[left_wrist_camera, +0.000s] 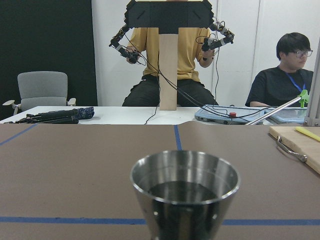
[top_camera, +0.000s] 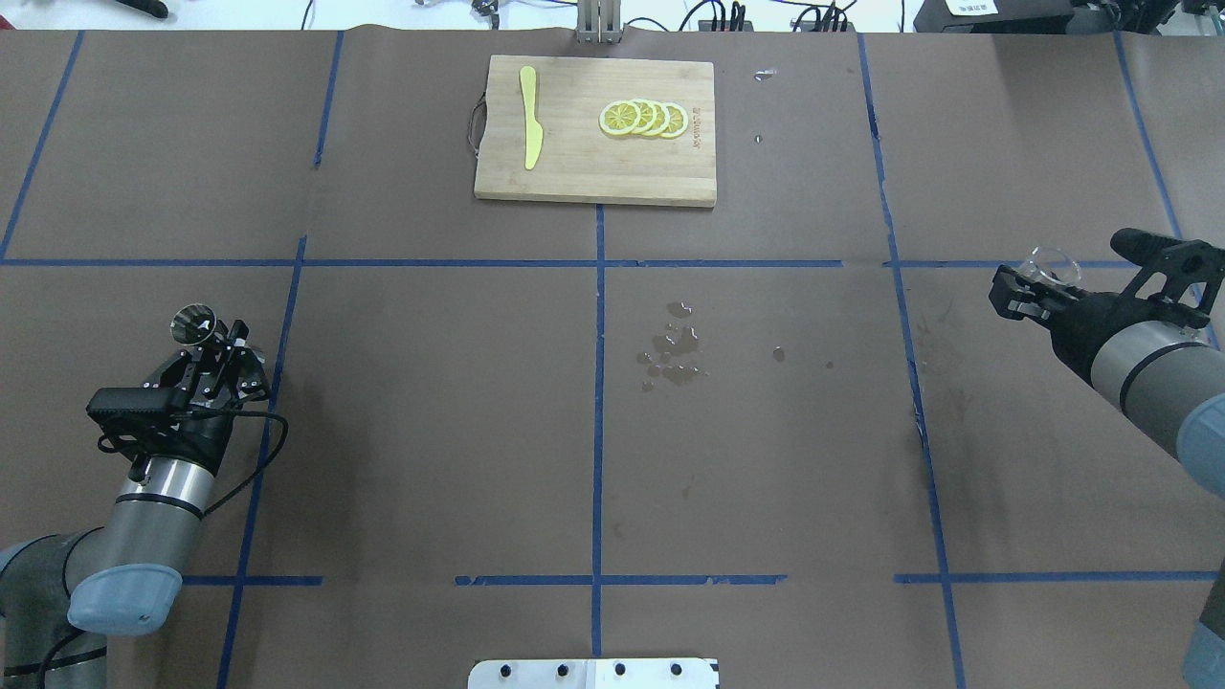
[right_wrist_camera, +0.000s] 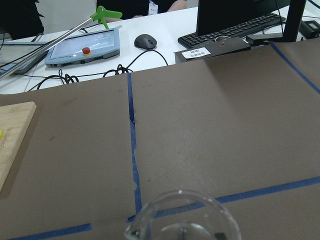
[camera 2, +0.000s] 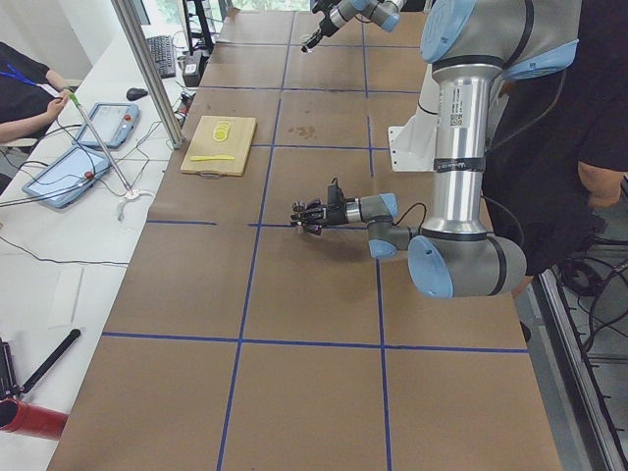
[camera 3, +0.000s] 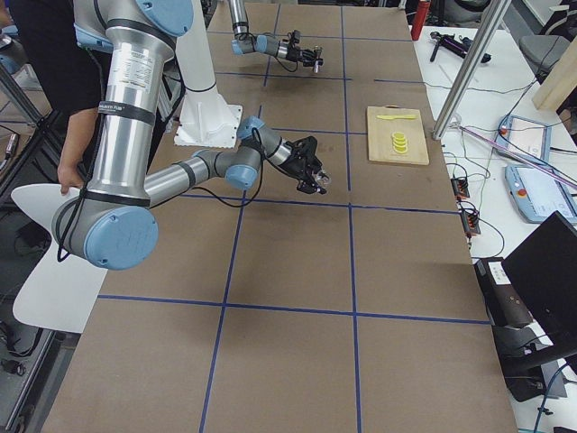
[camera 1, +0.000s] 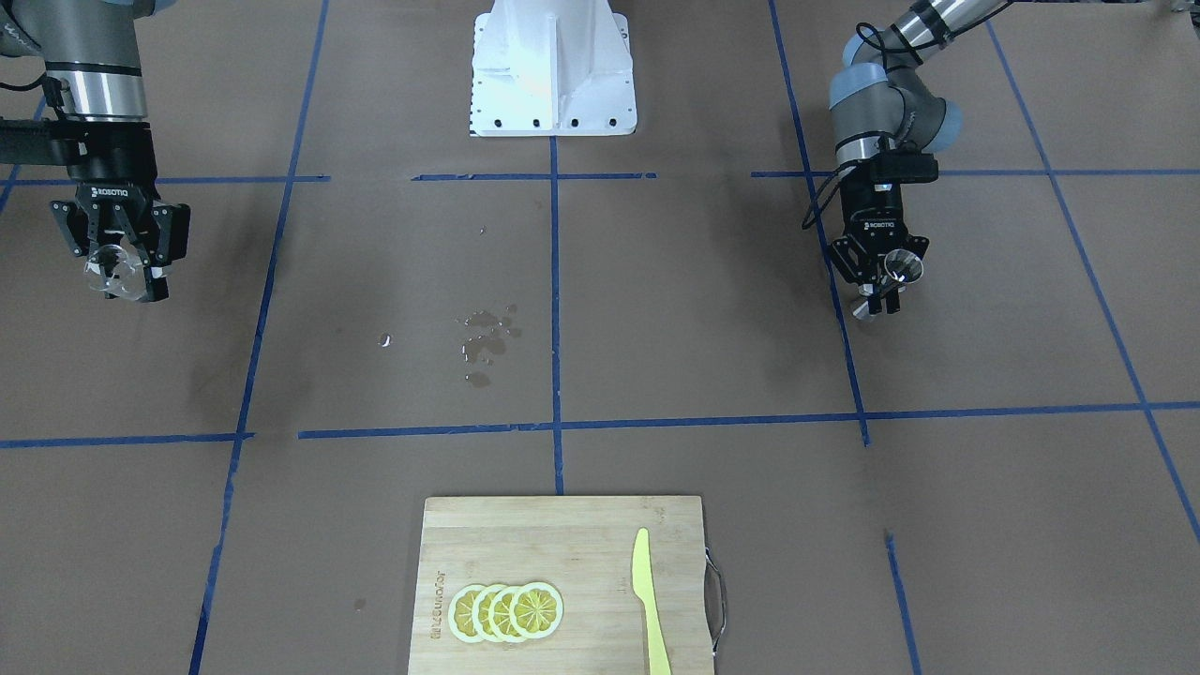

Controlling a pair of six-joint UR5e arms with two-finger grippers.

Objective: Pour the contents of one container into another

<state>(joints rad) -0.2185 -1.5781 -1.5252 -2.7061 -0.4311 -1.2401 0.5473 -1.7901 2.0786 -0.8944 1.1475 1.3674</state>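
My left gripper (top_camera: 212, 343) is shut on a small steel cup (top_camera: 194, 323) at the table's left side, shown too in the front view as the left gripper (camera 1: 879, 286) with the steel cup (camera 1: 905, 269). In the left wrist view the steel cup (left_wrist_camera: 185, 192) stands upright with dark liquid inside. Far across the table, my right gripper (top_camera: 1026, 290) is shut on a clear glass beaker (top_camera: 1049, 262). The front view shows that right gripper (camera 1: 122, 277) and clear glass beaker (camera 1: 112, 266). Only the rim of the clear glass beaker (right_wrist_camera: 182, 215) shows at the bottom of the right wrist view.
A wooden cutting board (top_camera: 574, 163) lies at the far middle with lemon slices (top_camera: 643, 118) and a yellow knife (top_camera: 529, 117). Spilled drops (top_camera: 673, 349) wet the brown paper between the arms. The white robot base (camera 1: 553, 70) stands at the near edge.
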